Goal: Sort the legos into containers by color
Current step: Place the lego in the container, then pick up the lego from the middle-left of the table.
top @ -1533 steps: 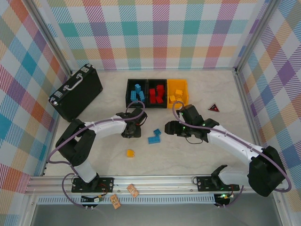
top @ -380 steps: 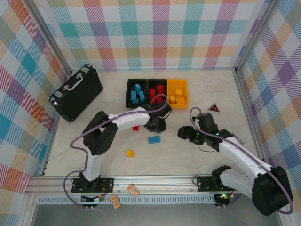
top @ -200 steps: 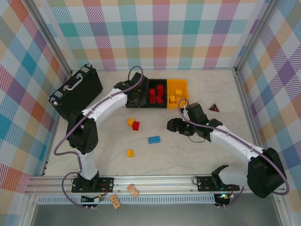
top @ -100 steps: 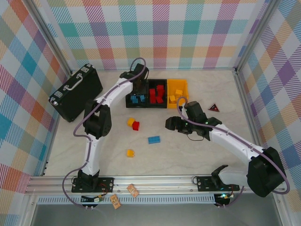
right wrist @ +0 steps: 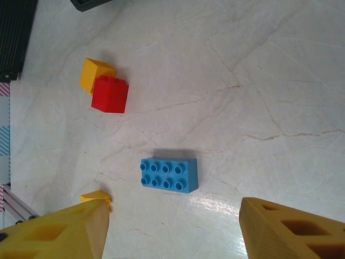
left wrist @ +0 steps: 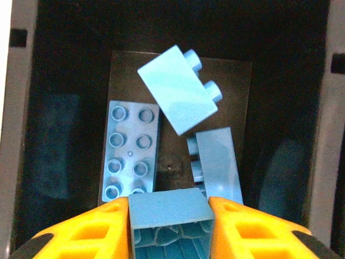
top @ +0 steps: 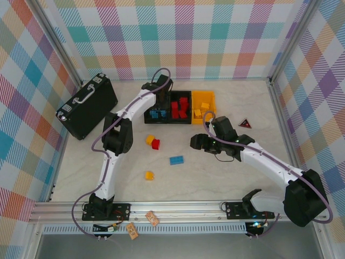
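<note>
Left arm (top: 129,110) is extended far forward. The left end effector (left wrist: 168,205) points down into the left black bin (left wrist: 70,81), clenched on a blue brick (left wrist: 168,211) above 3 loose blue bricks (left wrist: 132,148). Right arm (top: 264,162) is bent. The right end effector (right wrist: 172,208) hangs released above a blue 2x4 brick (right wrist: 168,175) on the tabletop (right wrist: 242,81).

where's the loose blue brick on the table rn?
Top view: the loose blue brick lies studs-up mid-way across the table, below-right of the red brick and upper yellow brick, up-right of the lone yellow brick.
</note>
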